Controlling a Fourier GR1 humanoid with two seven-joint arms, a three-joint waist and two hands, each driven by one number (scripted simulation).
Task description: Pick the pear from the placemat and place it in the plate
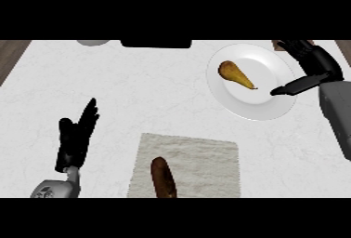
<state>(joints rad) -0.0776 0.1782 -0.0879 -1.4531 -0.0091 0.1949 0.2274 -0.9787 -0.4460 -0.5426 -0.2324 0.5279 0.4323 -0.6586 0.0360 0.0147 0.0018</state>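
On the near placemat (188,165) lies a brown, elongated item (163,177). The left hand (74,139) is held open above the tabletop (137,93), fingers straight. Farther right, the pear (235,74) lies in the plate (264,109); the right hand (308,65) hovers at its rim, fingers apart, holding nothing.

A brown loaf-like thing (163,177), possibly bread; black object (156,43) at the far edge.

Bright, even light; faint shadows.
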